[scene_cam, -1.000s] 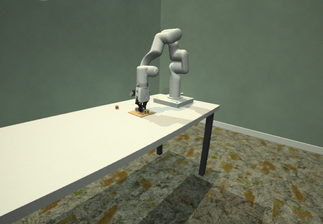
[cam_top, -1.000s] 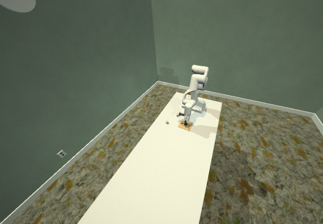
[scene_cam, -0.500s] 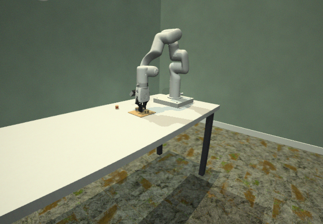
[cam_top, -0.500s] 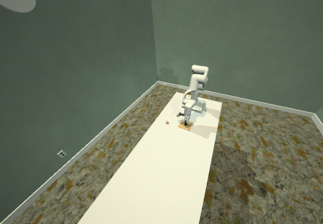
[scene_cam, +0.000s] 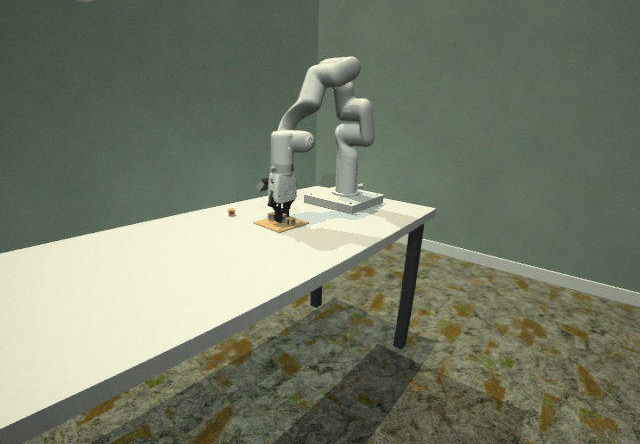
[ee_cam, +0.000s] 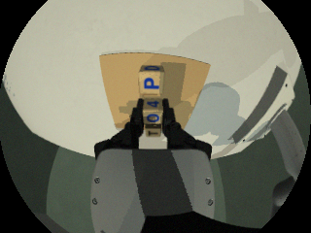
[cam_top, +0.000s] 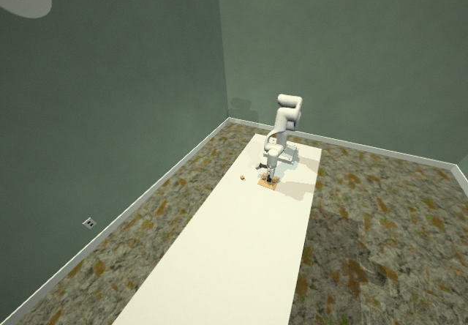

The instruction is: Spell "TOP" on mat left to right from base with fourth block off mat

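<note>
The tan mat lies on the table. In the wrist view, three wooden blocks stand in a straight line: the P block at the top, the O block between the fingertips, and the T block below it, partly hidden. Their blue P and O and dark T face up. My gripper is low over the mat, shut on the O block. Whether that block touches the mat is hidden. The fourth block lies off the mat.
The robot's base stands on the white table, behind the mat. In the wrist view, the P and T blocks stand close to the fingers at either end of the row.
</note>
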`<state>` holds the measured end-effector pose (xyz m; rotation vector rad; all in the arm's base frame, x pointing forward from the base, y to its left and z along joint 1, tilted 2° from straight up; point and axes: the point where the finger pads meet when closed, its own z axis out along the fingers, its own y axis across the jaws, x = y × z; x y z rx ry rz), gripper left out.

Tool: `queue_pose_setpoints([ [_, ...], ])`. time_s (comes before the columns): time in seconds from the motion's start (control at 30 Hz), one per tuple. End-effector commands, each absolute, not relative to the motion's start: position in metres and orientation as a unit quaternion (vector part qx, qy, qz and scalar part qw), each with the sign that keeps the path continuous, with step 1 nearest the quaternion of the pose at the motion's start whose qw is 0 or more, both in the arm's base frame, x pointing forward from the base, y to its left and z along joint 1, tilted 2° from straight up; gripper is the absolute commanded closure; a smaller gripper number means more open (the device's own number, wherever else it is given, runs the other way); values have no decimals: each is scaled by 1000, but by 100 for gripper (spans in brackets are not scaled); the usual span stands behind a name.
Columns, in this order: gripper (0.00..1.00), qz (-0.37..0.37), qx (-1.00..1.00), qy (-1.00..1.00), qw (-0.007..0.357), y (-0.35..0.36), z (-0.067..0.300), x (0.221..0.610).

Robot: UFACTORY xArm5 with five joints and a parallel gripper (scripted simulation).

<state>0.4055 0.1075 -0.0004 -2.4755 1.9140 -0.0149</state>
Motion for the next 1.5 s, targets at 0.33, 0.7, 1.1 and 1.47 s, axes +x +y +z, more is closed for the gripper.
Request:
queue_pose_setpoints([
  [0.33, 79, -6, -791, 612, 8, 108, 0, 407],
  [0.7, 79, -6, -791, 612, 8, 108, -2, 407],
  [1.1, 79, -6, -791, 612, 8, 109, -3, 407],
  [1.47, 79, -6, -791, 612, 8, 109, -3, 407],
])
